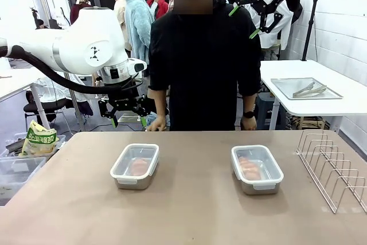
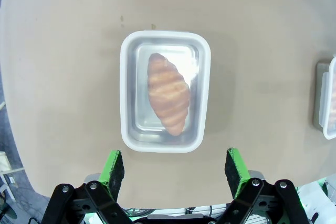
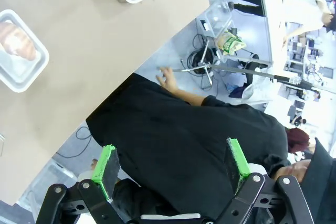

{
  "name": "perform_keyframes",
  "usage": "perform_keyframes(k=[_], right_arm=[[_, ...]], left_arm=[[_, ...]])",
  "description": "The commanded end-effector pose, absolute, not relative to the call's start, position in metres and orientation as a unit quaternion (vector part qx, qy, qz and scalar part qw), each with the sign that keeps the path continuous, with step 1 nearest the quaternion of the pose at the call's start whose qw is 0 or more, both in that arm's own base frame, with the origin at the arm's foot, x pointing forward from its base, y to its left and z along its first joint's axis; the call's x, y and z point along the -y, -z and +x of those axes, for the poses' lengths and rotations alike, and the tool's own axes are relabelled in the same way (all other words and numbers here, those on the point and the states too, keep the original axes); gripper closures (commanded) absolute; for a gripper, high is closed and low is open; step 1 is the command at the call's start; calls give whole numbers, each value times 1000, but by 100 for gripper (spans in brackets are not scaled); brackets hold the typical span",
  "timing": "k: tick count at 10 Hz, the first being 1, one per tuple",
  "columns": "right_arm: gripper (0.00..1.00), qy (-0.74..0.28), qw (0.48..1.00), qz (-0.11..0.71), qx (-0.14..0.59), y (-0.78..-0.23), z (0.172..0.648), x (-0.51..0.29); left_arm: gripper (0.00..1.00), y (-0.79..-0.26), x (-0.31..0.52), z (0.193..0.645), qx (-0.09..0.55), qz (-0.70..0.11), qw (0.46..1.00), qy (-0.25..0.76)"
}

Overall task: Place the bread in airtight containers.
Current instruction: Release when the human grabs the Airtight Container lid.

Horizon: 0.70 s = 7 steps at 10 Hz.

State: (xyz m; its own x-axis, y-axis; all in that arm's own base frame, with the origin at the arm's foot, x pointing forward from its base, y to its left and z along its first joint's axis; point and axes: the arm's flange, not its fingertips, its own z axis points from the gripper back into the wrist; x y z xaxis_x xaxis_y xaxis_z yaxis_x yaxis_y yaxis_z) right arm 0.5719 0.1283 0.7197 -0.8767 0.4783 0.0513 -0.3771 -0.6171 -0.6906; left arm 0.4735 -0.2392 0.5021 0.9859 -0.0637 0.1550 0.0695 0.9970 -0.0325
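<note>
- Hovering above the table's left side, the left gripper has its green-padded fingers spread wide with nothing between them; its wrist view looks straight down on the near container.
- Raised high at upper right beside the person, the right gripper likewise stands apart and empty, well clear of the work surface.
- Directly below the left gripper sits the left shallow stainless-steel rectangular container with rounded corners; a clear plastic lid appears seated on it, its pale rim running unbroken around all four sides.
- Inside lies one golden-brown, ridged, glossy croissant-like roll, set diagonally, within the walls.
- The right matching steel container stands well apart from the first on the brown table, also lidded, with a second roll visible through the lid.
- A wire rack stands at the table's right edge; a person in black stands at the far side, one hand resting near the table edge.
- Judgement: both rolls are stowed and covered; the task looks essentially complete.
- Recommendation: if lid seating needs confirming, descend vertically, centred over the lid, and press evenly on the rim, not the middle, so the box does not skid; keep clear of the person's hand.
</note>
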Motion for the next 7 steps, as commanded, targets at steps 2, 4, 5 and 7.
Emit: perform_keyframes(k=[2,4,5,7], right_arm=[[0,-893,240,-71,375,-718,570,-129],[0,-893,240,-71,375,-718,570,-129],[0,-893,240,-71,375,-718,570,-129],[0,-893,240,-71,375,-718,570,-129]], left_arm=[[0,-504,238,473,81,-13,996,31],[0,-504,238,473,81,-13,996,31],[0,-504,238,473,81,-13,996,31],[0,-504,238,473,81,-13,996,31]])
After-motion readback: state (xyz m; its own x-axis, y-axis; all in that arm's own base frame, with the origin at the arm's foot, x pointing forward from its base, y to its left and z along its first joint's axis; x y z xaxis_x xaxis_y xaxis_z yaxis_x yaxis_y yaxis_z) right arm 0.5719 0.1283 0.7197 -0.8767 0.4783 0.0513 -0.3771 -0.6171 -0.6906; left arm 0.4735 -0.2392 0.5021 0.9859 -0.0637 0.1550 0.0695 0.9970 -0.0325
